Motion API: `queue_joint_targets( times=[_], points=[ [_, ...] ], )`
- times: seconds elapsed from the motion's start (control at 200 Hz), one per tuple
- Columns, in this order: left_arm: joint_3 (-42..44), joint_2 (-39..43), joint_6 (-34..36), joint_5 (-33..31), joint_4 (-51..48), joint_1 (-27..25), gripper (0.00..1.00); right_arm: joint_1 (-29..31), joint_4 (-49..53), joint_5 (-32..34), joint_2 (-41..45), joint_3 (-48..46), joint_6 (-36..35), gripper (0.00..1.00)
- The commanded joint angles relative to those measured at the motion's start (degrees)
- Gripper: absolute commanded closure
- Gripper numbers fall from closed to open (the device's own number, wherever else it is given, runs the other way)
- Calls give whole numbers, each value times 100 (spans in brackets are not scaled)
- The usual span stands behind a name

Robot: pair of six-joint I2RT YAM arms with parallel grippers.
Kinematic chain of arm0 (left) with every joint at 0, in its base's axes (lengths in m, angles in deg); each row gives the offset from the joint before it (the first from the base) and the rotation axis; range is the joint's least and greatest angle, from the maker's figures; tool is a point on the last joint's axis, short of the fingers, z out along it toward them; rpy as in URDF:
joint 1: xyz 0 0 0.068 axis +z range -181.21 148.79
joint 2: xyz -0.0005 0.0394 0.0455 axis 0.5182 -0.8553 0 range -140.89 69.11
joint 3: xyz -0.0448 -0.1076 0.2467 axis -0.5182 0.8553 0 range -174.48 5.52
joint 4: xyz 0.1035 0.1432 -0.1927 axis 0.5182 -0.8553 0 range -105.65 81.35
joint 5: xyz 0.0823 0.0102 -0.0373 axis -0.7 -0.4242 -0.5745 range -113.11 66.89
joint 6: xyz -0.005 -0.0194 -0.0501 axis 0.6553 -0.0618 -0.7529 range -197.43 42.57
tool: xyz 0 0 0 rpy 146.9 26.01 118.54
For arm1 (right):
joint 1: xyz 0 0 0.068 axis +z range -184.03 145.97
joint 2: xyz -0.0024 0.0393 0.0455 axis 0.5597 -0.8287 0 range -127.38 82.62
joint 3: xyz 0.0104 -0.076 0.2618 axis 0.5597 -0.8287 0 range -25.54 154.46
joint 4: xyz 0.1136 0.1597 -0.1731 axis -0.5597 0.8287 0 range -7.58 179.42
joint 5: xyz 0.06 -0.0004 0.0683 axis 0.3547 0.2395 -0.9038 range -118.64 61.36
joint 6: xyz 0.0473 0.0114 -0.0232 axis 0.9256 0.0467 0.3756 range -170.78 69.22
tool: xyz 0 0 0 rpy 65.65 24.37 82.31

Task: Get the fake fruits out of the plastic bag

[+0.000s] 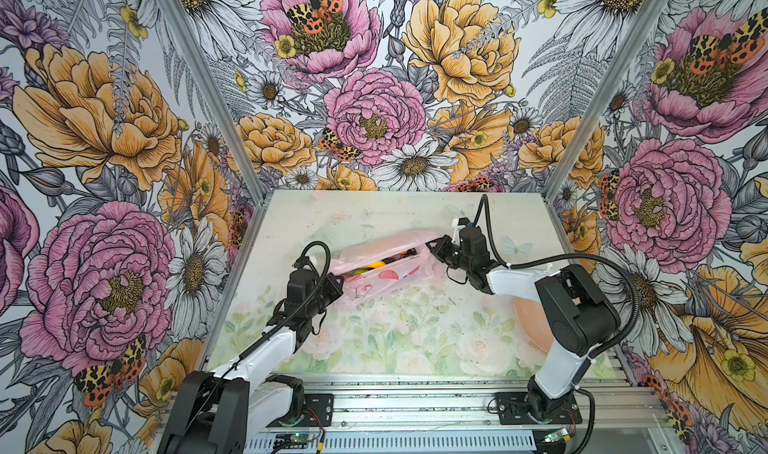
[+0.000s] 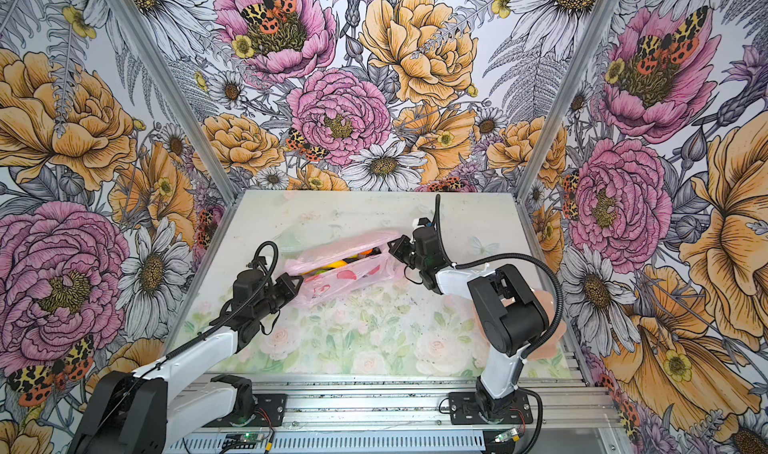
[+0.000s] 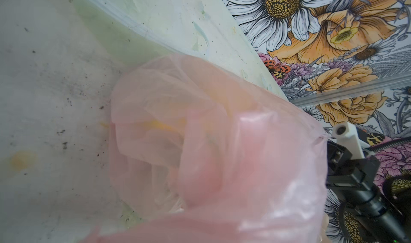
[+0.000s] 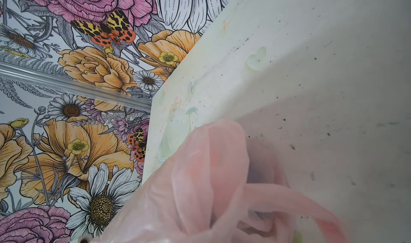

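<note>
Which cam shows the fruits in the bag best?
Both top views: fake fruits show yellow and dark through the mouth of the plastic bag. Left wrist: faint yellow blur behind film. Right wrist: only pink film.

Plastic bag: translucent pale pink, its near face printed with red-and-white rounds. Fake fruits in its mouth: yellow, green, a touch of orange, and something dark, possibly purple-black. Tabletop: washed pale green with faded pink roses, dark-speckled. Walls: pink, amber and white flowers, black-outlined, with orange-spotted moths. Plate, near right: peach.
</note>
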Motion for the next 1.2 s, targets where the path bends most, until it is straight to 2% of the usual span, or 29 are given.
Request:
queue_joint_targets(
  times=[0.0,0.115,0.13,0.17,0.19,0.195,0.2,0.21,0.25,0.31,0.36,0.45,0.555,0.716,0.856,1.051,1.196],
  points=[
    [75,135,382,-198,365,-62,100,-230,73,40,-51,436,164,100],
    [-193,-62,743,-301,275,-448,100,-47,757,57,-36,823,-248,100],
    [-226,-86,786,-315,264,-505,100,-44,821,56,-24,846,-298,97],
    [-304,-158,847,-336,253,-615,100,-40,979,47,5,891,-410,83],
    [-333,-187,863,-349,248,-656,100,-44,1073,53,34,908,-472,71],
    [-341,-196,869,-353,251,-664,100,-44,1073,53,34,908,-472,71],
    [-350,-205,867,-355,252,-676,100,-44,1120,60,47,915,-501,65],
    [-365,-216,879,-363,251,-703,100,-44,1185,72,69,928,-544,60],
    [-408,-276,900,-376,259,-764,100,-23,1464,145,163,952,-757,43],
    [-463,-348,919,-403,257,-835,100,44,1954,410,336,980,-1073,27],
    [-487,-382,905,-430,280,-891,100,132,2382,698,525,981,-1340,20],
    [-536,-459,902,-471,297,-972,100,325,3070,1318,846,972,-1782,15],
    [-583,-531,864,-557,319,-1068,100,514,3381,1823,1239,755,-1887,13],
    [-728,-668,804,-561,176,-1093,100,1105,3594,2596,1763,517,-1724,11],
    [-759,-662,831,-581,193,-1162,100,1646,3581,3183,1713,520,-1401,12],
    [-826,-760,788,-545,135,-1292,100,1727,3574,3325,905,930,-1127,11],
    [-818,-728,761,-593,90,-1383,100,1671,3583,3108,480,1259,-1031,15]
  ],
)
